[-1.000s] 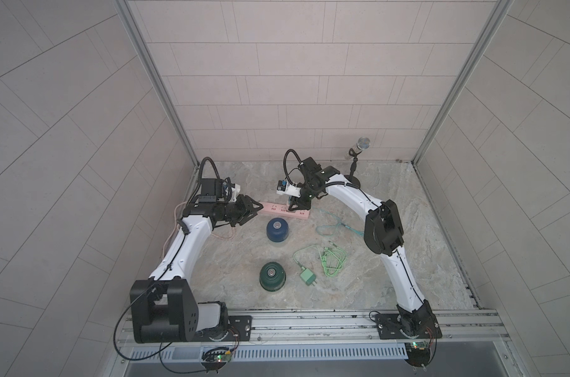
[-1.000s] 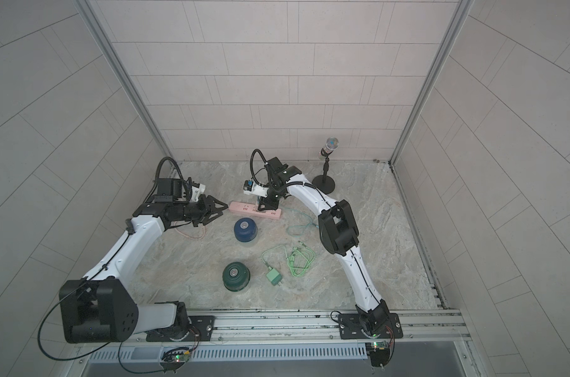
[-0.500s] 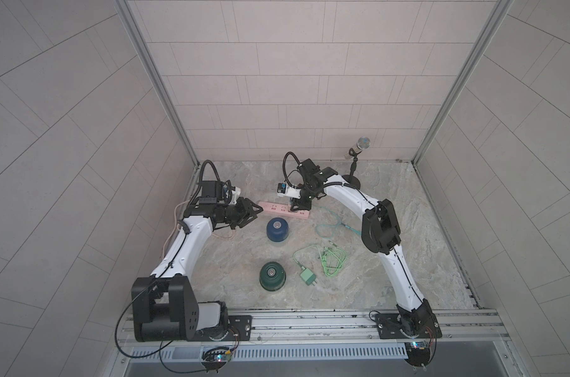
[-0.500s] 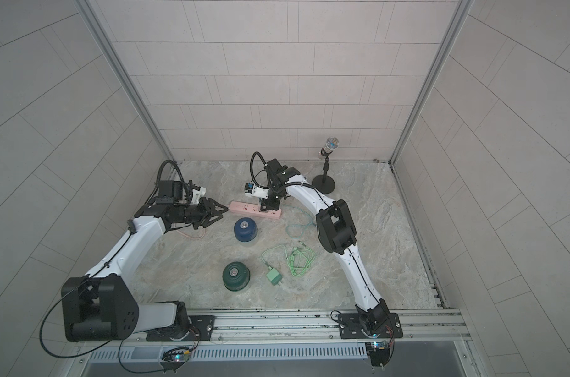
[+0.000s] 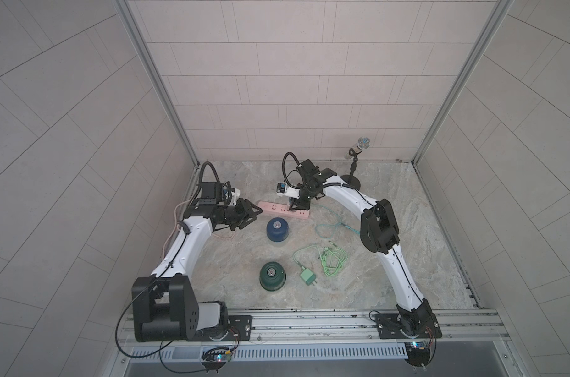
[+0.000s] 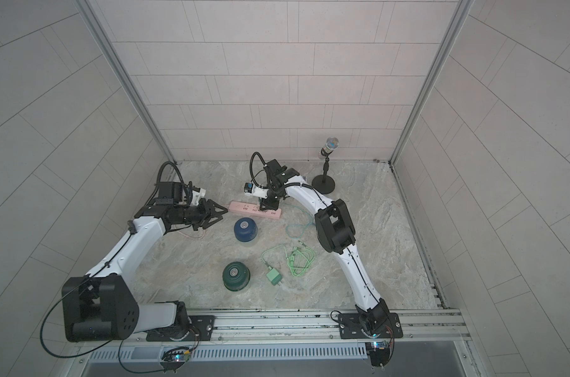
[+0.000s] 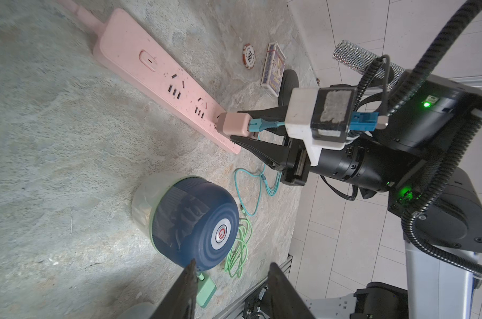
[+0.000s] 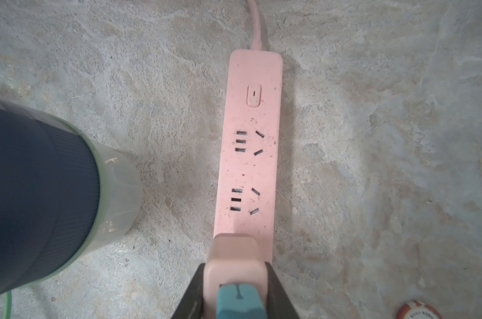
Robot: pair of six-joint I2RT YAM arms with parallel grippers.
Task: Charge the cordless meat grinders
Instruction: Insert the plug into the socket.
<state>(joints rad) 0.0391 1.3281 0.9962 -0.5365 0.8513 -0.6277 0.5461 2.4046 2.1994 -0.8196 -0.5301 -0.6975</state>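
The dark blue meat grinder [image 5: 277, 229] [image 6: 245, 229] stands just in front of the pink power strip [image 5: 282, 210] [image 8: 250, 152]. Nearer the front stands the dark green meat grinder [image 5: 272, 275] [image 6: 235, 275]. My right gripper [image 8: 234, 273] [image 5: 295, 207] is shut on a pink plug adapter [image 8: 234, 256] [image 7: 234, 124] with a teal cable [image 5: 331, 227] in its back. The adapter sits on the strip's third socket. How deep its prongs are stays hidden. My left gripper [image 7: 231, 268] [image 5: 255, 213] is open and empty, left of the blue grinder [image 7: 195, 223], by the strip's near end.
A green plug adapter [image 5: 307, 277] with a coiled green cable [image 5: 332, 261] lies right of the green grinder. A microphone on a stand [image 5: 355, 163] is at the back right. A poker chip [image 7: 249, 55] and a card box [image 7: 273, 70] lie behind the strip.
Both arms have shifted only slightly. The right gripper keeps the pink adapter at the strip's third socket, and the left gripper stays open beside the strip.
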